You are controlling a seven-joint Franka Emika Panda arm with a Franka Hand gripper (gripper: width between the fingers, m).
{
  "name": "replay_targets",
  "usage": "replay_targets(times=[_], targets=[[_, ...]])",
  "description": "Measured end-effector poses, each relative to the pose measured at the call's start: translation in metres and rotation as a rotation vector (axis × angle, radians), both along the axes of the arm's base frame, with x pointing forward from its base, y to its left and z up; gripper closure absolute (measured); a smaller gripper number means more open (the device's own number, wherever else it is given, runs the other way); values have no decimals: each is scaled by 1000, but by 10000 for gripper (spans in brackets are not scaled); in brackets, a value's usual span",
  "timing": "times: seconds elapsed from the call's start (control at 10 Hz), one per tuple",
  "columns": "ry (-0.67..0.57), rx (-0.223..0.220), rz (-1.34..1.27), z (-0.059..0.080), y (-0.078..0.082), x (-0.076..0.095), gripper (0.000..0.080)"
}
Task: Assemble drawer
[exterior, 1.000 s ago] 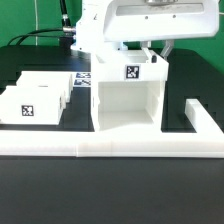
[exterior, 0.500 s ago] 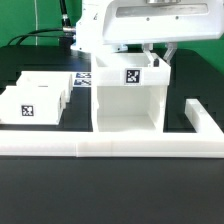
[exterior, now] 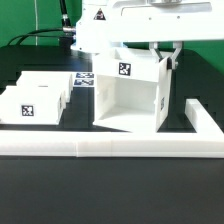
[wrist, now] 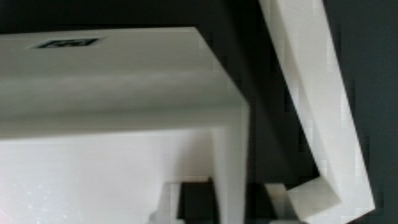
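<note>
White casing of the arm [exterior: 140, 20] fills the top of the exterior view, reaching down over the shell [exterior: 128, 100], with the gripper [exterior: 165, 57] pointing downward at the shell's upper edge on the exterior view's right. Its light grey fingers [exterior: 178, 56] straddle that side wall and appear closed on it. The shell is a boxy form of smooth, matte white plastic with thin flat walls and an open front, and it sits upright, turned at an angle, on the black table [exterior: 110, 190]. A black-and-white square marker [exterior: 125, 69] sits on its top front face. Two low trays [exterior: 35, 100] of the same plastic lie well apart from it on the exterior view's left, with the marker board [exterior: 82, 79] between. A long white rail [exterior: 110, 147] borders the table in front. From the wrist view, the shell [wrist: 107, 100] shows a broad flat panel with its marker [wrist: 71, 43] and crisp square edges. One thin wall runs down into the gripper [wrist: 233, 205], with the jaws pressed on either side. A slim white strip [wrist: 311, 100] crosses the dark background beside it; what it belongs to cannot be told.
</note>
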State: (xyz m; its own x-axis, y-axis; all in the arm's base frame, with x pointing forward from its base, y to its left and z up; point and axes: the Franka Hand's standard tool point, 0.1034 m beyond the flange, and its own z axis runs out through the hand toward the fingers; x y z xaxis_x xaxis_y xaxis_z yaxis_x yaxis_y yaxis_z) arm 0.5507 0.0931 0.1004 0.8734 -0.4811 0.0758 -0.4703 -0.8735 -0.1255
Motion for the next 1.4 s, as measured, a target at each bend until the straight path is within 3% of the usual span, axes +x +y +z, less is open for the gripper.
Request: replay_targets(times=[0.3, 0.5, 1.1, 1.4], targets=[[4, 45, -190, 4, 4, 1, 761], [34, 77, -419, 0, -1, -13, 757], [44, 184, -769, 0, 3, -5, 751], [79, 238, -962, -3, 1, 15, 751]])
